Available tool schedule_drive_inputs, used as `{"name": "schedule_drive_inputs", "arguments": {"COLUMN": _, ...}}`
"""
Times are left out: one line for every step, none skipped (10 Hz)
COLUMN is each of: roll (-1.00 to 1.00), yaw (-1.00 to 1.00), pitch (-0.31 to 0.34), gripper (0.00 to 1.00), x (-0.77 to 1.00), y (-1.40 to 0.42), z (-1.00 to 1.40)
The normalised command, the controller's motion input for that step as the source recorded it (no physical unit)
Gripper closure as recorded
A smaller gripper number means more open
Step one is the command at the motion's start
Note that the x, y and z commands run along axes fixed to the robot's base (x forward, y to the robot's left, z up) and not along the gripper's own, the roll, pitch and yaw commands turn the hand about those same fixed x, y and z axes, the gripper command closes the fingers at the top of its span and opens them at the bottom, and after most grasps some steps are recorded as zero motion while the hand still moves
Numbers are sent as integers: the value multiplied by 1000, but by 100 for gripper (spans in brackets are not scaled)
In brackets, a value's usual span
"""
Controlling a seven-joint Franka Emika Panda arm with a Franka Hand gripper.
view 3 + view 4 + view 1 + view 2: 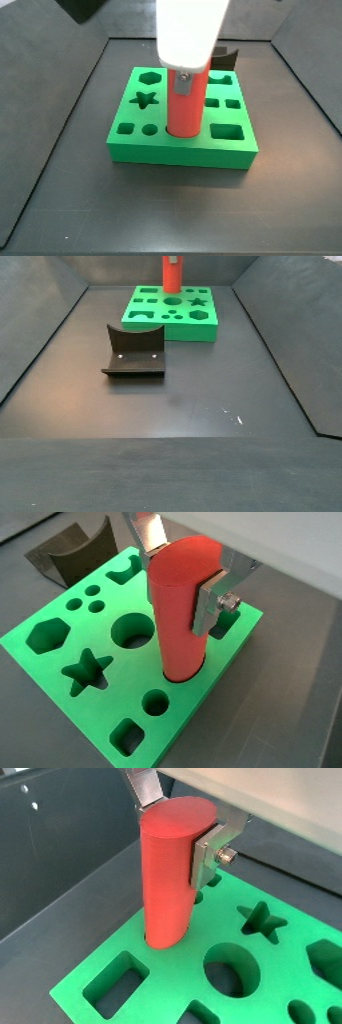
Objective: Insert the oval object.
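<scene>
dark matte floor, dark side walls

No lettering, number, label or brand can be read anywhere: none on the red-orange oval peg, the green block, the gripper clamping the peg, or the fixture.
</scene>
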Motion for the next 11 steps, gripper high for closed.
{"name": "schedule_drive_inputs", "arguments": {"roll": -6, "yaw": -11, "pitch": -66, "gripper": 100, "x": 166, "y": 34, "z": -266}}
{"name": "schedule_drive_inputs", "arguments": {"roll": 0, "yaw": -31, "pitch": -6, "gripper": 100, "x": 220, "y": 29, "z": -266}}
{"name": "schedule_drive_inputs", "arguments": {"roll": -14, "yaw": -51, "pitch": 0, "gripper": 100, "x": 246, "y": 40, "z": -274}}
{"name": "schedule_drive_inputs", "arguments": {"roll": -3, "yaw": -43, "pitch": 0, "gripper": 100, "x": 291, "y": 26, "z": -286}}
{"name": "schedule_drive_inputs", "arguments": {"roll": 0, "yaw": -26, "pitch": 19, "gripper": 100, "x": 329, "y": 0, "z": -260}}
{"name": "schedule_drive_inputs", "arguments": {"roll": 0, "yaw": -11, "pitch": 27, "gripper": 100, "x": 337, "y": 0, "z": -243}}
{"name": "schedule_drive_inputs", "arguments": {"roll": 0, "yaw": -26, "pitch": 24, "gripper": 100, "x": 300, "y": 0, "z": -220}}
{"name": "schedule_drive_inputs", "arguments": {"roll": 0, "yaw": -37, "pitch": 4, "gripper": 100, "x": 203, "y": 9, "z": -183}}
{"name": "schedule_drive_inputs", "arguments": {"roll": 0, "yaw": -20, "pitch": 0, "gripper": 100, "x": 123, "y": 6, "z": -143}}
{"name": "schedule_drive_inputs", "arguments": {"roll": -50, "yaw": -57, "pitch": 0, "gripper": 100, "x": 0, "y": 43, "z": 0}}
{"name": "schedule_drive_inputs", "arguments": {"roll": 0, "yaw": 0, "pitch": 0, "gripper": 100, "x": 0, "y": 0, "z": 0}}
